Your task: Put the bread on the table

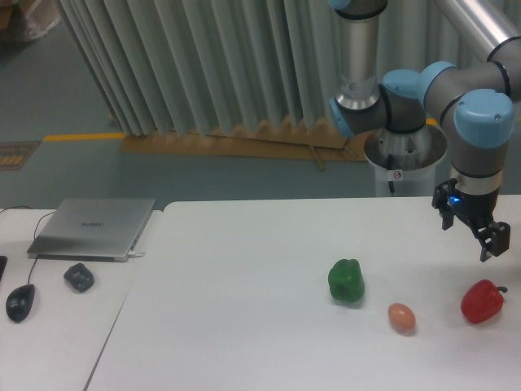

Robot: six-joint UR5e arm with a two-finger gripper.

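At the far right edge of the wide white table, your black two-finger gripper hangs over the surface; can't tell how its fingers are set from here. Just below it sits a shiny red bell pepper, then a small tan-orange egg-shaped oval, then a green bell pepper. You won't spot the bread anywhere.

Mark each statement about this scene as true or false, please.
1. The glossy red bell pepper lies left of the glossy green bell pepper. False: it lies right of it.
2. The small smooth tan-orange egg-shaped oval rests between the two peppers. True.
3. The robot's black two-finger hand grips the red pepper. False: it hangs above it, apart.
4. A closed silver laptop lies on the narrow white desk. True.
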